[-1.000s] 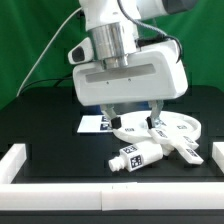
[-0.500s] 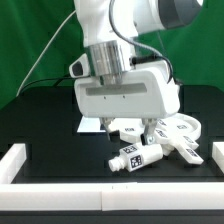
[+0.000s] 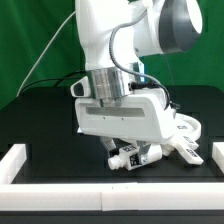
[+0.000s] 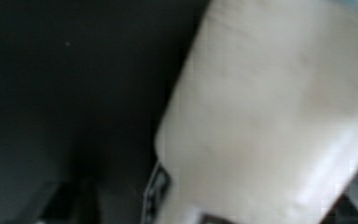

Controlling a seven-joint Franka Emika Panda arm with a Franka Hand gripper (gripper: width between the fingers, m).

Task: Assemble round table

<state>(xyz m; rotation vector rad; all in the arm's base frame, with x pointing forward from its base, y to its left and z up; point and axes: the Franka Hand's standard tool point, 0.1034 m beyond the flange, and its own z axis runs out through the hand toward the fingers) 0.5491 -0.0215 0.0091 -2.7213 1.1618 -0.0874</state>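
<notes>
Assembly looks barely begun: all 3 parts of the round table lie loose on the black worktop (image 3: 45,125), none joined to another. The short post (image 3: 131,158) lies on its side near the front, about the middle of the worktop. The cross base (image 3: 187,150) lies tilted just beside it toward the exterior view's right, and the large disc (image 3: 190,127) lies flat farther back on that same side, partly hidden by the arm. The tool (image 3: 130,149) hangs low right over the post, its jaws apart with 1 on each side, and nothing shows them pressing on it. In the wrist view the post (image 4: 265,120) fills much of the picture as a blurred white body. I judge the step in hand to be picking up the post; grasping it, joining it to the disc and fitting the cross base are all left to do
</notes>
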